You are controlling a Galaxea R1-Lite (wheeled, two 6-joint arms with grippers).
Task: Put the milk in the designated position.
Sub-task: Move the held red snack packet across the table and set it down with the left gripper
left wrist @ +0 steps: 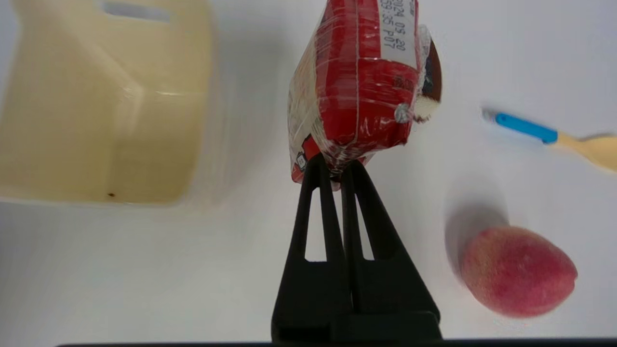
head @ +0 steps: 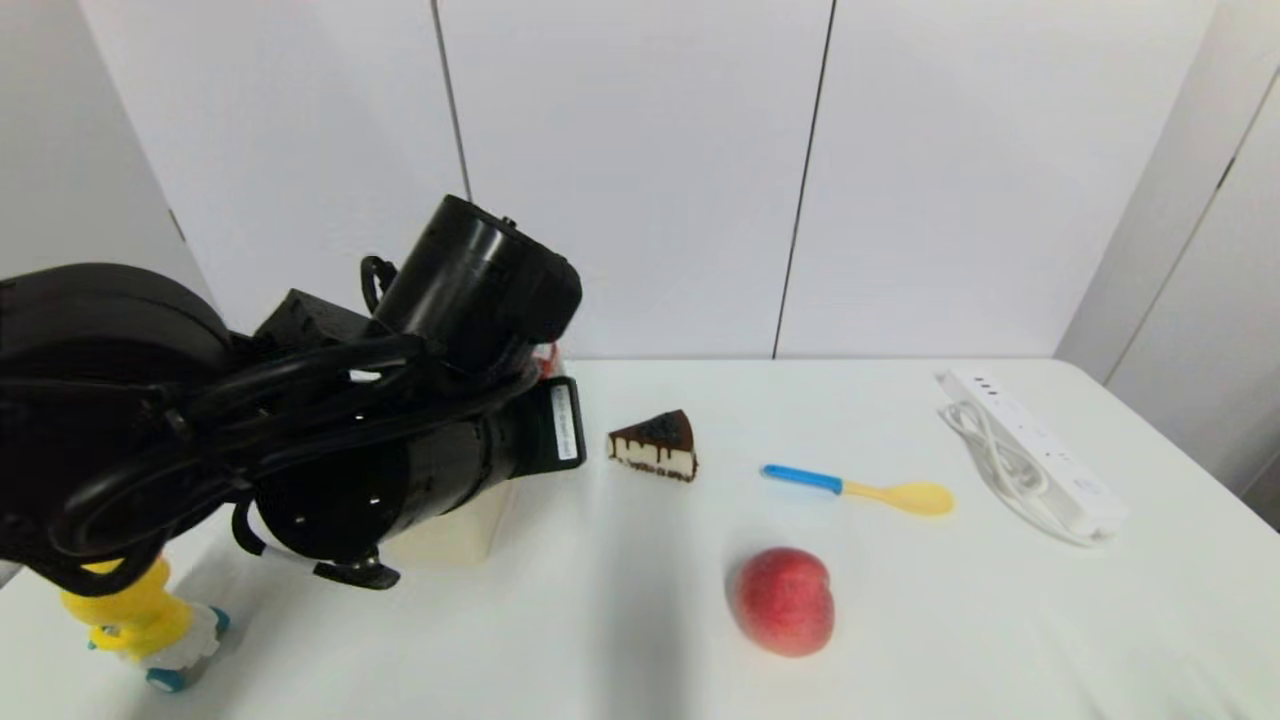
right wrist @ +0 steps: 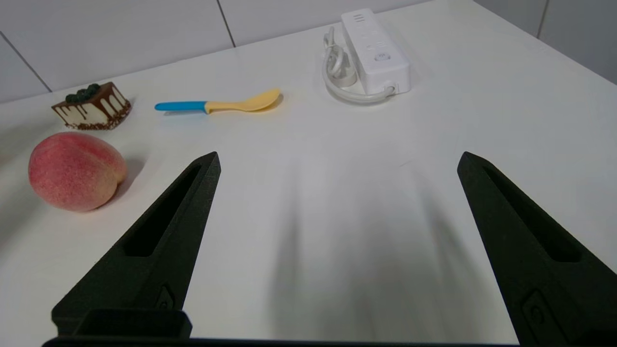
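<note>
Left hand (left wrist: 336, 169) clamped on the milk (left wrist: 359, 82), fingers pressed nearly together on just the carton's folded edge; the carton hangs clear of the tabletop (left wrist: 144, 270), between the cream bin (left wrist: 96, 106) on its left and the peach (left wrist: 518, 272) nearer and to its right. From the head camera the left arm hides almost all of the carton, only a red sliver showing at the far side of the wrist

Right hand (right wrist: 337, 161) idle, fingers wide apart, low over bare tabletop at the right, holding nothing

Risks, as I judge them:
- Grip is thin, on the plastic-wrapped seam only; the film looks slippery, so the carton could slide out or swing during the carry
- Carton hangs tilted; set down like that it likely lands on an edge and tips over
- Cake slice (head: 654, 447) lies just beyond the carton and the blue-handled spoon (head: 862, 490) farther right; a drifting descent could knock either
- Bin wall is near on the left; a swing that way could clip it
- No mark shows the target patch, so placement could stray
</note>
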